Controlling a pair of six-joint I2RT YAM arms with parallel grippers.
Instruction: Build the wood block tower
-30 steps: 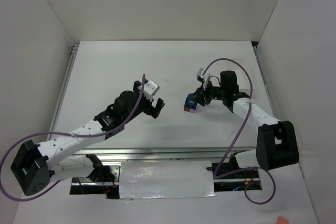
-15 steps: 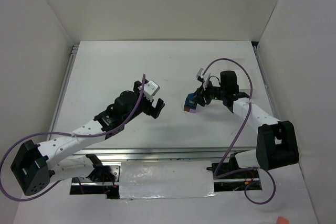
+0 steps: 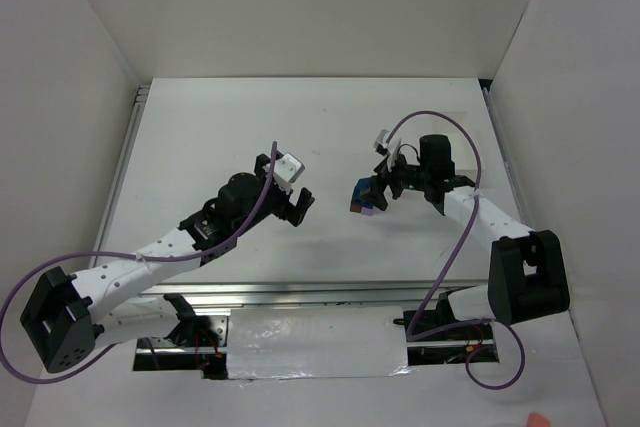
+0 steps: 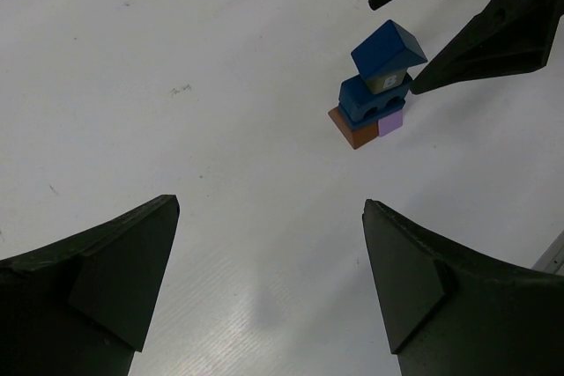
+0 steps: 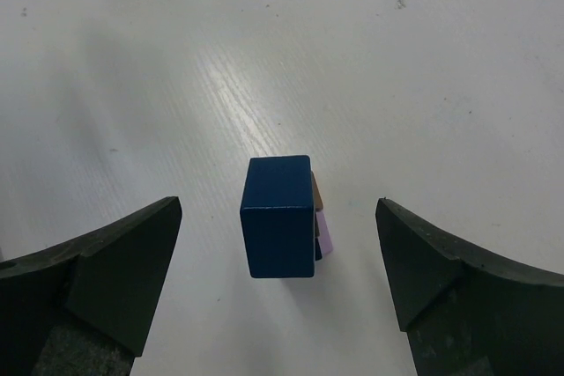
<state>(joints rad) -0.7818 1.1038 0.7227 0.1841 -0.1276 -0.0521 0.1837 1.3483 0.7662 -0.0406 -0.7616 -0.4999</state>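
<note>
The wood block tower [image 4: 374,94] stands on the white table: a brown-orange block [image 4: 351,126] and a lavender block [image 4: 391,121] at the bottom, a blue arch piece, a grey block [image 4: 388,82] and a dark blue roof block [image 5: 280,214] on top. In the top view the tower [image 3: 363,199] sits right of centre. My right gripper [image 5: 278,217] hangs open just to the right of its top, fingers wide on either side, touching nothing. My left gripper [image 4: 269,209] is open and empty, well to the left of the tower; its fingers [image 3: 298,205] point toward it.
White walls enclose the table [image 3: 200,137] on three sides. A metal rail runs along the near edge [image 3: 300,292]. The right arm's purple cable [image 3: 470,217] loops above its forearm.
My right gripper has opened wide and let go of the dark blue top block, which now rests on the tower. The left arm has not moved.
</note>
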